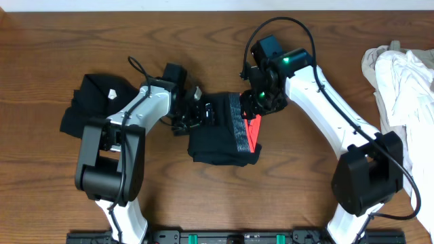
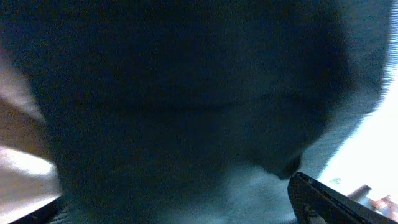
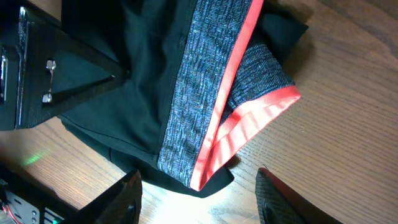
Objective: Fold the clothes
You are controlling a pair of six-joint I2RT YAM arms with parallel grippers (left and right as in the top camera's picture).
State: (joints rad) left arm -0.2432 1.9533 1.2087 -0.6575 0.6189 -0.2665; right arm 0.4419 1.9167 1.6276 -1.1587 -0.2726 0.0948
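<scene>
The right pincer (image 3: 200,200) hangs with its fingers apart over the red edge (image 3: 249,121) of the trousers (image 1: 215,144). These lie as a folded bundle in the middle of the table (image 1: 41,190), between the two arms, grey waistband (image 3: 189,93) up. The left pincer (image 1: 192,116) is at the bundle's left side. Dark, blurred cloth fills its camera and only one finger (image 2: 329,200) shows, but it is not clamped yet. A white cloth heap (image 1: 403,81) is cut off at the right edge.

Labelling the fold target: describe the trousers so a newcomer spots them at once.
On the wooden table, look at the centre. The trousers lie there as a black bundle. Unlike the black garment at left and the white pile at right, they show a grey waistband with a red-orange edge.
</scene>
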